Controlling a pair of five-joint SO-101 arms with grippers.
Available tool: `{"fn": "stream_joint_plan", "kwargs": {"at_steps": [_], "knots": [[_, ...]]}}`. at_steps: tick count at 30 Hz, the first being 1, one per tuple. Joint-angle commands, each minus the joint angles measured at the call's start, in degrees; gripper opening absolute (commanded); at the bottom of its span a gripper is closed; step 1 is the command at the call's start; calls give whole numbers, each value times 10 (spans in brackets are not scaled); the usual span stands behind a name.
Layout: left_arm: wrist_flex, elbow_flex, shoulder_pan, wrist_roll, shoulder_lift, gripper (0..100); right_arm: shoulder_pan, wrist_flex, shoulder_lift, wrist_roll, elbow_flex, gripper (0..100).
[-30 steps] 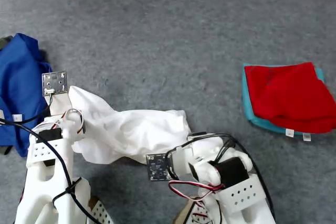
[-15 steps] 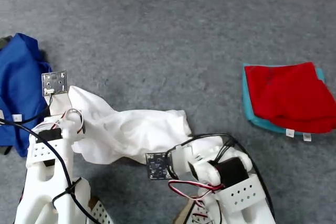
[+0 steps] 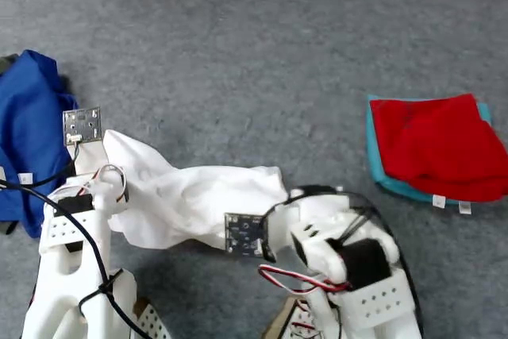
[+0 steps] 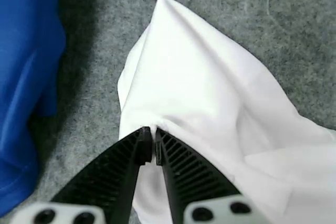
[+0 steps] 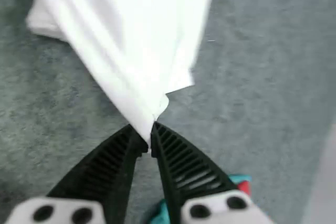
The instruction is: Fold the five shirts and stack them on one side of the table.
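Shirts on surface: five counted.
White shirt, one, crumpled.
Blue shirt, one, near white shirt's left-hand end.
Red shirt, one, folded atop teal shirt, one, well apart from white shirt.
Left claw, right claw: each nipped tight on white shirt, at opposite ends.
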Motion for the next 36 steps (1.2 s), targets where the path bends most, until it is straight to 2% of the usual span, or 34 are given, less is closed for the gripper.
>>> {"fn": "stream_joint_plan", "kwargs": {"at_steps": [1,4,8,14,21,24,27,31,36], "knots": [[27,-56,-10,26,-5,18,8,11,4,-21,-107,5],[173,-217,-11,61,0,18,8,11,22,-35,-190,5],[280,-408,15,64,0,18,11,9,117,-62,-342,5],[368,-572,48,46,2,18,17,23,334,-150,-710,5],[443,-689,51,15,13,18,19,156,620,-170,-1229,5],[484,-706,50,3,36,18,19,207,726,-167,-1422,5],[516,-683,49,-9,51,18,21,226,783,-166,-1531,5],[498,-592,25,-33,33,18,31,191,787,-165,-1549,5],[423,-475,-72,-77,-62,18,31,154,764,-151,-1547,5]]}}
